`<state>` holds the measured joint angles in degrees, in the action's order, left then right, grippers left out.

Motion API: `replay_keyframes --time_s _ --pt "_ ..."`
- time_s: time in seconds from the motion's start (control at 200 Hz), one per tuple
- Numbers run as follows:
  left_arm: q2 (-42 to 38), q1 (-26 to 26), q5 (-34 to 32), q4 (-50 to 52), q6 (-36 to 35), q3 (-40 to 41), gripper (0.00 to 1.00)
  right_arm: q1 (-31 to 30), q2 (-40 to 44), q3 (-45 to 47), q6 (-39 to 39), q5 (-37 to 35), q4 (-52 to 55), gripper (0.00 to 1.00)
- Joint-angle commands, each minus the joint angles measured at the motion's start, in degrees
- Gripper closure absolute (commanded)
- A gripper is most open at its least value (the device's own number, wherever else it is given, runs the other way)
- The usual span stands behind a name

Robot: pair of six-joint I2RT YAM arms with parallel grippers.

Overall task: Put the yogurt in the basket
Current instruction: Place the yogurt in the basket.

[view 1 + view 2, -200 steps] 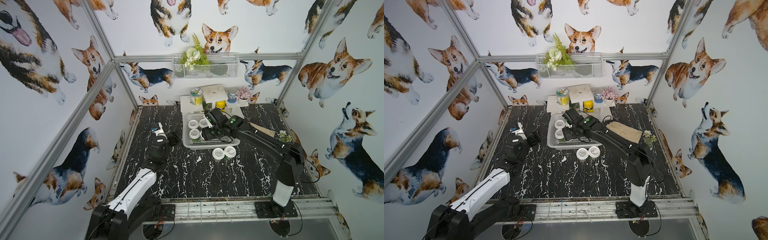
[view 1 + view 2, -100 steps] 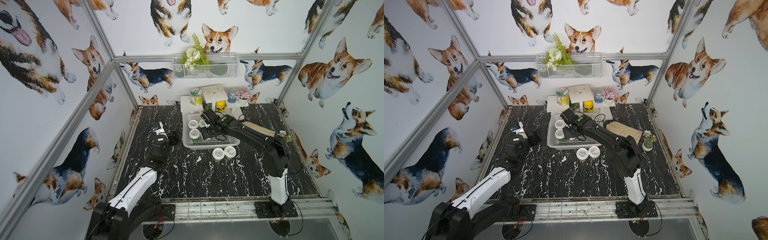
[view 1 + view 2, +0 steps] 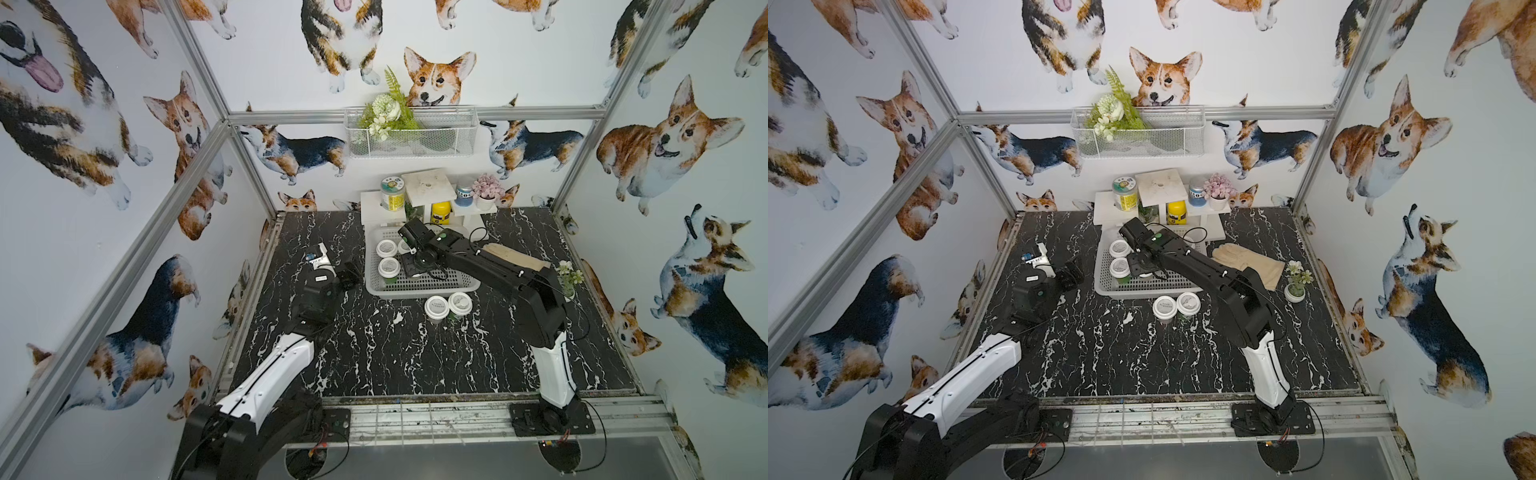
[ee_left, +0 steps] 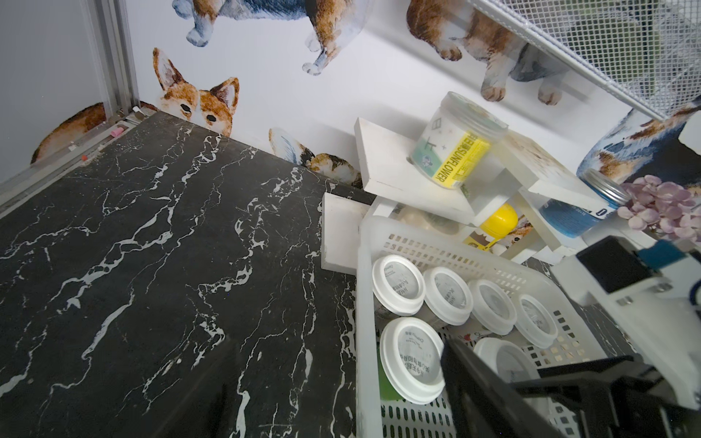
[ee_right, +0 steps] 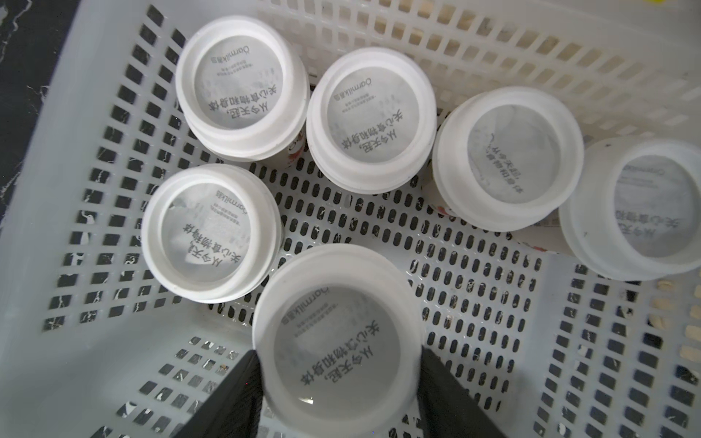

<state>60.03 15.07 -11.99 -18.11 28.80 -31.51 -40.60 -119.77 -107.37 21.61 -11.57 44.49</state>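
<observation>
The white slotted basket [image 3: 419, 286] [image 3: 1142, 289] stands at the back middle of the black marble table. My right gripper [image 5: 337, 364] is shut on a yogurt [image 5: 337, 333] by its white lid, low inside the basket, with a black finger on each side. Several other yogurt cups [image 5: 242, 87] [image 5: 368, 121] stand upright in the basket around it. Two more yogurt cups [image 3: 436, 307] [image 3: 459, 302] stand on the table just in front of the basket. My left gripper [image 3: 349, 270] [image 4: 341, 398] hangs open and empty just outside the basket's left wall [image 4: 366, 322].
Behind the basket is a white stepped stand [image 3: 428, 187] with a yellow-green labelled jar [image 3: 392, 193], a yellow bottle [image 3: 440, 212], a blue can and pink flowers. A beige glove [image 3: 1246, 262] and a small potted plant [image 3: 1296, 286] lie to the right. A wire basket [image 3: 411, 133] hangs on the back wall.
My right arm has swung its wrist left and further over the basket, still gripping the cup, while its elbow folded in. The left arm has not moved.
</observation>
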Motion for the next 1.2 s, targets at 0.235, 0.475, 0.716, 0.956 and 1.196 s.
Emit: replay_keyframes --time_s 0.235,0.475,0.716,0.956,1.196 --pt "-0.3 0.1 0.5 -0.6 -0.1 -0.5 0.12 1.3 -2.2 -0.9 -1.5 -1.3 -2.1 0.35" --pt "-0.1 0.2 0.8 -0.5 -0.1 -0.7 0.12 1.7 -4.2 -1.2 -1.8 -0.7 -3.1 0.35" --pt "-1.1 0.5 0.2 -0.3 -0.3 -0.2 0.12 1.7 -5.4 -2.4 -1.8 0.6 -3.8 0.35" --pt "-0.5 0.6 0.5 -0.2 -0.4 -0.6 0.12 1.7 -5.7 -2.3 -1.7 1.9 -4.5 0.35" --pt "-0.5 0.7 0.5 -0.2 -0.4 -0.6 0.12 1.3 -5.7 -2.2 -1.6 2.7 -5.2 0.35"
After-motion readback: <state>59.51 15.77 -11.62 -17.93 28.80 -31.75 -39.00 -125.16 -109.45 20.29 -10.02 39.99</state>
